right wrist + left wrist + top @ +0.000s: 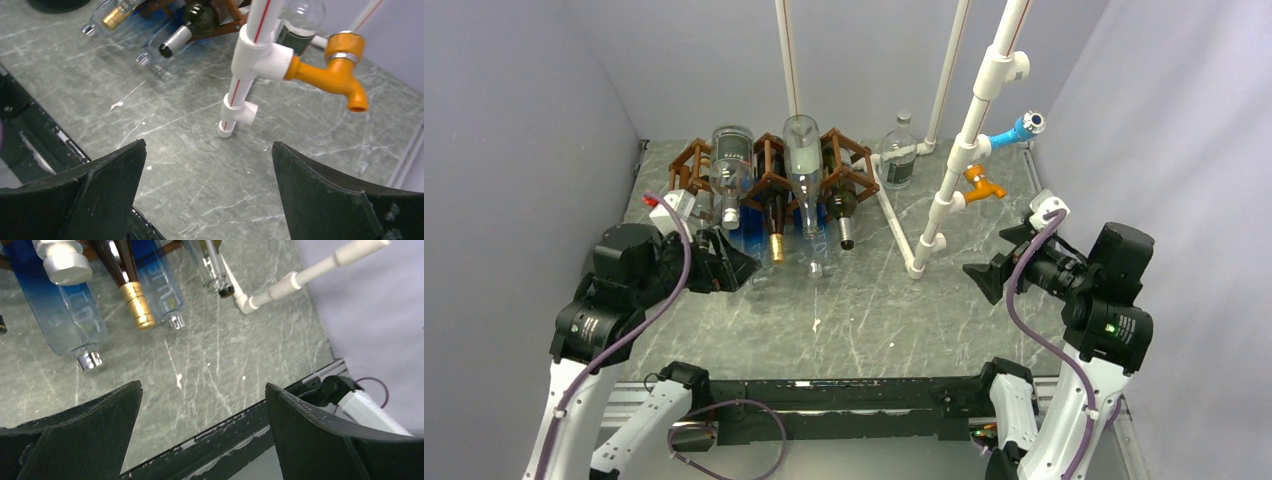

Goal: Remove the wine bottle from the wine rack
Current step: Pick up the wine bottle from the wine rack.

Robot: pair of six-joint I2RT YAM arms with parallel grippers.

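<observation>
Top view: brown wooden lattice wine rack, a zigzag of diamond cells, stands at the back left of the grey marbled counter. Its cells cradle bottles on their sides, presumably so none can roll. Likely task item: dark brown glass wine bottle with gold foil neck, lodged low near the rack's middle, with its long axis running back to front, base toward the rear wall and neck pointing at the arms. A dark green bottle with silver capsule lies the same way further right; which of the two is meant cannot be told. A tall clear glass bottle rests between them. The black left hand is spread wide and empty, near the bottle mouths and to their left, probably staged for a grasp. The right hand is equally wide and empty, well apart at the right, beyond the white plastic pipe frame.

Left wrist view: the left hand has bare counter between its fingers. The gold foil neck lies ahead and leftward, mouth toward the camera, flanked by blue-tinted clear bottles. Drawing it out along its own axis seems the natural route.

Right wrist view: the right hand is wide and holds nothing. The orange plastic tap on the pipe frame stands ahead, and the silver-capsuled neck is visible beyond.
</observation>
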